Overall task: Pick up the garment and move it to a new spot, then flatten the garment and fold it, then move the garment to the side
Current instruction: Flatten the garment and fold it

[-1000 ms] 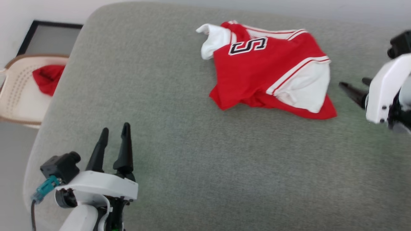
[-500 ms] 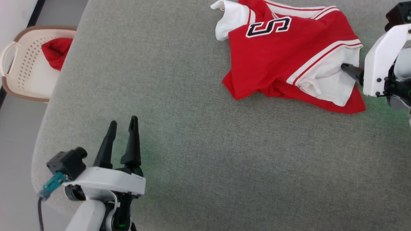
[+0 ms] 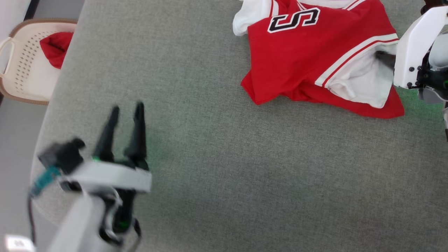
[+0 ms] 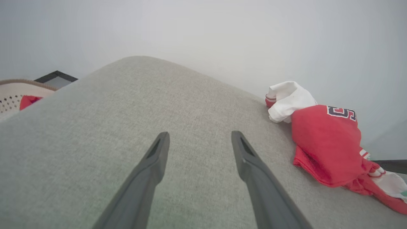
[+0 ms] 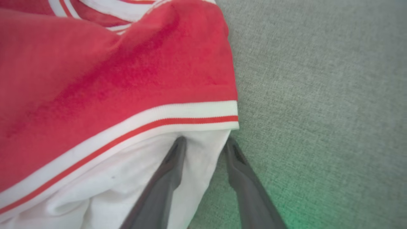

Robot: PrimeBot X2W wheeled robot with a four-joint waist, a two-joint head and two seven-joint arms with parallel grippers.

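right gripper: fingers narrowed from wide, astride white sleeve edge, not yet clamped | garment: crumpled on desk, unlifted | left gripper: fingers apart, well clear of garment | judgement: pick-up grasp beginning

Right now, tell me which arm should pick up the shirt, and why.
Right. The right gripper has its fingers either side of the white sleeve edge of the shirt. The left gripper stands open over the grey surface, well apart from the shirt.
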